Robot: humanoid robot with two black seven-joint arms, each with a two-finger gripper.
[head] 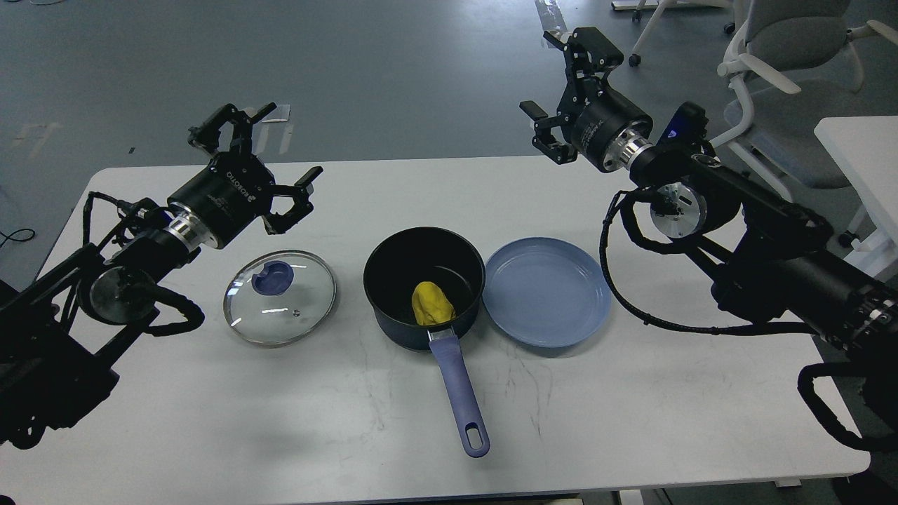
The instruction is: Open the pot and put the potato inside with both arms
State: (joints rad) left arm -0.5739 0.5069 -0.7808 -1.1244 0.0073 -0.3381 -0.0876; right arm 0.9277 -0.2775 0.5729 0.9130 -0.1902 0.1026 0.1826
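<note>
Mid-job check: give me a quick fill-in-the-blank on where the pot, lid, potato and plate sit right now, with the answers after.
1. The potato lies inside the ____.
2. The glass lid rests on the table, to the ____ of the pot in the head view.
3. The blue plate holds ____.
4. The left gripper and right gripper each hold ____.

Answers: pot; left; nothing; nothing
</note>
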